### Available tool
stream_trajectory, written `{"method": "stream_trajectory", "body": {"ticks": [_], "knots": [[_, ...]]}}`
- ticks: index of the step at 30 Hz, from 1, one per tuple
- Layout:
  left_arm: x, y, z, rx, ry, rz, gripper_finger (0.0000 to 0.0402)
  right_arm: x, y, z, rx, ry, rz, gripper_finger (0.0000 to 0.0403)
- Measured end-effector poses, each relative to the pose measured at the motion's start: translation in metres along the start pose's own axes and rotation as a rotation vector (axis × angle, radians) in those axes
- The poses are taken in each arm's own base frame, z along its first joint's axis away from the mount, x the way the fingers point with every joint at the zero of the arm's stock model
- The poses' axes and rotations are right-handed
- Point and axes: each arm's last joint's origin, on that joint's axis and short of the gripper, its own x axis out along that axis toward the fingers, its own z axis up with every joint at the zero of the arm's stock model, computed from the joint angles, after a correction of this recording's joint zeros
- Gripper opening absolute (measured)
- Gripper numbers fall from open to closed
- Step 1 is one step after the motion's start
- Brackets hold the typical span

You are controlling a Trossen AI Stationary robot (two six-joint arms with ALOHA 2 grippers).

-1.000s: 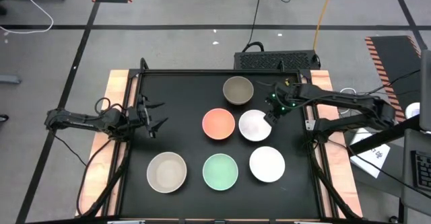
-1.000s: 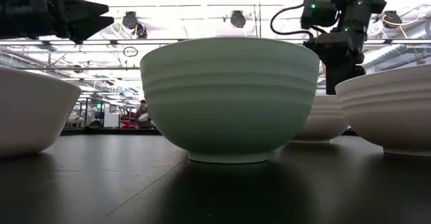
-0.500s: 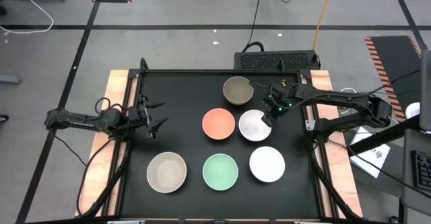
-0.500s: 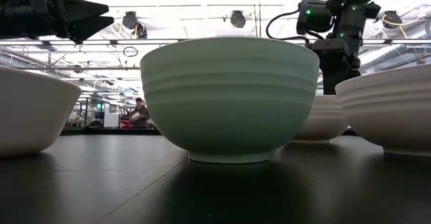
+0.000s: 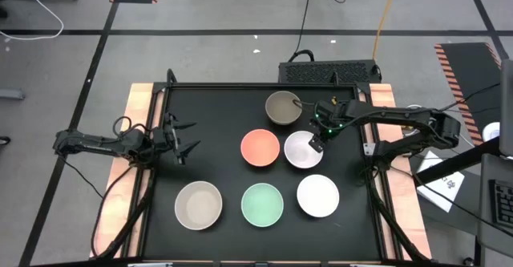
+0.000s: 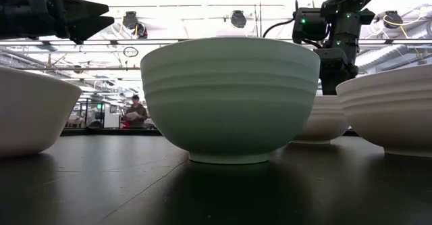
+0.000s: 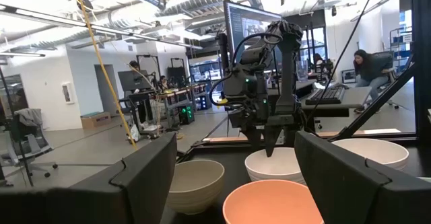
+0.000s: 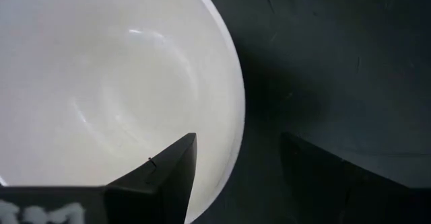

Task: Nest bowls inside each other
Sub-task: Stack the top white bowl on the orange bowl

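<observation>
Six bowls stand upright on the black table: dark grey-brown (image 5: pixel 283 107), salmon-orange (image 5: pixel 260 147), white (image 5: pixel 301 150), a second white (image 5: pixel 318 196), mint green (image 5: pixel 263 204) and beige-grey (image 5: pixel 199 205). My right gripper (image 5: pixel 317 144) points steeply down over the right rim of the farther white bowl (image 8: pixel 101 83). It is open, one finger above the bowl's inside and one outside the rim (image 8: pixel 237 126), touching nothing. My left gripper (image 5: pixel 191 136) waits open and level at the table's left edge, facing the bowls.
The table has a raised wooden frame (image 5: pixel 140 151) on its left and right sides. Bare black surface lies between my left gripper and the bowls. A dark box (image 5: pixel 329 71) sits behind the far edge. People work in the room beyond the table.
My right gripper has come down and a little toward the table's left, closing in on the right rim of the farther white bowl. It stays open. The bowls have not moved.
</observation>
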Motion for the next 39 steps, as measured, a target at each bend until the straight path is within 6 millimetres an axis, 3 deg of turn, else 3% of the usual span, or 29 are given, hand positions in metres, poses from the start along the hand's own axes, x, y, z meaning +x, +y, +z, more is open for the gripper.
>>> {"method": "stream_trajectory", "body": {"ticks": [8, 22, 39], "knots": [[0.0, -0.0001, -0.0004, 0.001, 0.004, -0.002, 0.0301, -0.0001, 0.0003, 0.0008, -0.018, -0.01, 0.003, 0.0153], [0.0, -0.0001, -0.0004, 0.001, 0.003, -0.002, 0.0303, -0.0002, 0.0014, 0.004, -0.054, -0.043, 0.013, 0.0008], [0.0, -0.0006, -0.0027, 0.005, 0.027, -0.007, 0.0299, -0.0001, 0.0023, 0.0073, -0.083, -0.079, 0.019, 0.0002]]}}
